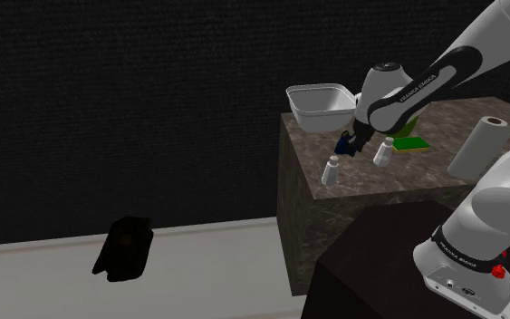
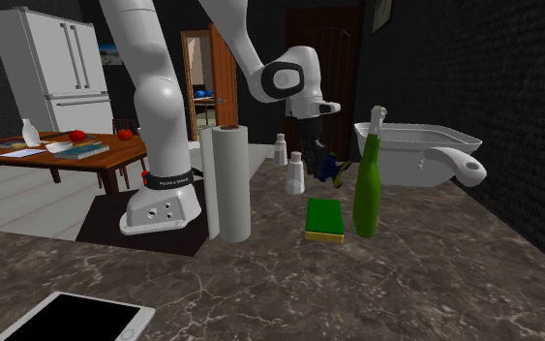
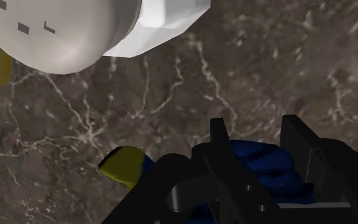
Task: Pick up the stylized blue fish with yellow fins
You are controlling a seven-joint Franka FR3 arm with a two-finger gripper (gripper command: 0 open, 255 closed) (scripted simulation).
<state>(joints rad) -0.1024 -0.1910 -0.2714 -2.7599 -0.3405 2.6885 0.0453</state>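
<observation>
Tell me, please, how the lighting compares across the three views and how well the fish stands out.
Shoulder view: dim, with a near-black wall; the blue fish is a dark smudge at the pincer. Second exterior view: brighter, the marbled counter clearly veined. Wrist view: well lit, the yellow fin vivid, no glare.

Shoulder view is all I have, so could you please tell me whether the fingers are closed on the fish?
Observer: Yes; in the wrist view the blue fish fills the gap between the fingers of the gripper, touching both.
Operator: Thanks. Is anything tucked behind the arm?
Observer: A green bottle stands upright beside the sponge.
Operator: Anything else on the counter?
Observer: A phone lies flat at the second exterior view's lower left, far from the fish.
</observation>
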